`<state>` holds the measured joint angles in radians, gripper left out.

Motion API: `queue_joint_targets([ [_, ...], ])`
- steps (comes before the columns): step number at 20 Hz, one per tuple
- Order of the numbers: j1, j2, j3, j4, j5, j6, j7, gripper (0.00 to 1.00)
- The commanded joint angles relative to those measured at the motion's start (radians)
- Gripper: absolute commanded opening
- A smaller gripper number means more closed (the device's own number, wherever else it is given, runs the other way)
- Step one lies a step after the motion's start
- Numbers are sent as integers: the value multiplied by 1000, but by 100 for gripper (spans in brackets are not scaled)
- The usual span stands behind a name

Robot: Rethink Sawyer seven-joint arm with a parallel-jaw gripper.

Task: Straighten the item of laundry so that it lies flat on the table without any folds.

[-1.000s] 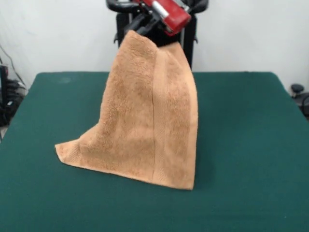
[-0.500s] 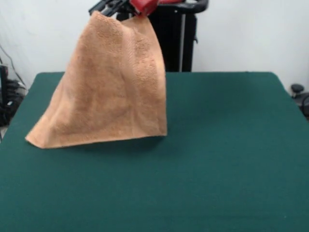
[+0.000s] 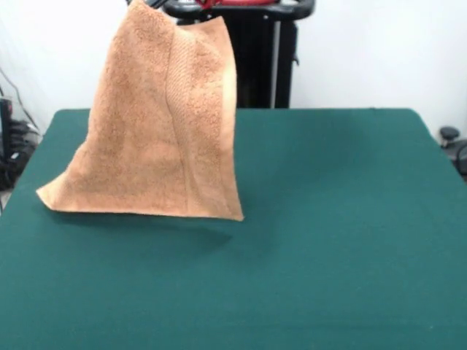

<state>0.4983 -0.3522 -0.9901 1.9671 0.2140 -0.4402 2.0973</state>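
The item of laundry [image 3: 157, 124], a light orange-tan terry towel, hangs in the air from its top corner at the picture's upper edge. A ribbed band runs down its middle. Its lower edge spreads wide just over the left part of the dark green table [image 3: 350, 219], with a shadow under it. Only a sliver of my gripper [image 3: 162, 4] shows at the top edge, shut on the towel's top corner. The rest of the gripper is cut off by the edge.
The black pedestal [image 3: 266, 58] stands behind the table's far edge, right of the towel. Cables and dark equipment [image 3: 11, 138] sit off the table's left side. A small black object [image 3: 449, 135] lies beyond the right edge.
The gripper has carried the towel up and to the left. The towel's lower edge has come off the table's middle and now hangs over the left part.
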Motion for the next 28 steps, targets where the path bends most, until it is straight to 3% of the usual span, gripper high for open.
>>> queue_joint_targets([
  [1,-45,-70,137,7,-83,92,88,0],
  [5,-78,-100,154,-26,-114,129,76,0],
  [18,-93,-75,154,-158,-72,253,56,0],
  [28,-91,-107,140,-271,-75,431,43,0],
])
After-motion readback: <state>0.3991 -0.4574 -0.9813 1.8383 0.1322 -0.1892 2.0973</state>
